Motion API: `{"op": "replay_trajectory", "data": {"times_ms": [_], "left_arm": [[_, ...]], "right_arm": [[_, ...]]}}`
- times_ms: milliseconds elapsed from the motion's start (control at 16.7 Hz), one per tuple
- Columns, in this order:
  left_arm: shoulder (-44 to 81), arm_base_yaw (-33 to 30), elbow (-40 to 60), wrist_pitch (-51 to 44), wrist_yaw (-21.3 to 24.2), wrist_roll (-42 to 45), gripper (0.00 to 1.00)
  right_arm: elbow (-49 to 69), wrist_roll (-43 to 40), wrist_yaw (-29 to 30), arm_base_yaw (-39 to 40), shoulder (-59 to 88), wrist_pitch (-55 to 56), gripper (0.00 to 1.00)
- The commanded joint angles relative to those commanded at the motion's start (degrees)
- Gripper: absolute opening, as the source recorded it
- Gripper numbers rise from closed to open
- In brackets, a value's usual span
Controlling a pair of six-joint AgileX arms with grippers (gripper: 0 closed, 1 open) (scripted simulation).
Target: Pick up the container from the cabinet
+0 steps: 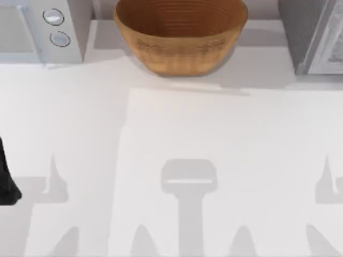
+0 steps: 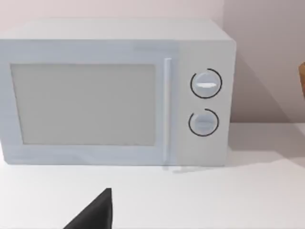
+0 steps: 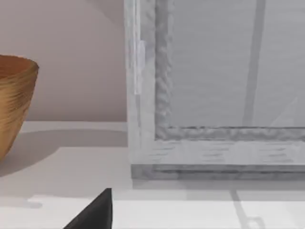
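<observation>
Left hand (image 1: 7,184) at table's left edge, grip state unclear, wicker bowl (image 1: 181,35) upright, mouth up

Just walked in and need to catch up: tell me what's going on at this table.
Nothing is being handled yet. The left arm sits at the table's left edge, facing the closed microwave at the back left. The right wrist view looks at the grey cabinet at the back right, with the wicker basket standing at the back middle between the two. A container is visible so far.
</observation>
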Motion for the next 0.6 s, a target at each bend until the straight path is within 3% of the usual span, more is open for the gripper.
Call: {"op": "replay_trajectory", "data": {"times_ms": [300,600], "left_arm": [[0.0,0.0,0.0,0.0,0.0,0.0,1.00],[0.0,0.0,0.0,0.0,0.0,0.0,1.00]], "right_arm": [[3.6,0.1,0.4,0.5,3.0,-0.8,1.00],[20.8,0.4,2.6,2.3,16.7,-5.1,1.00]]}}
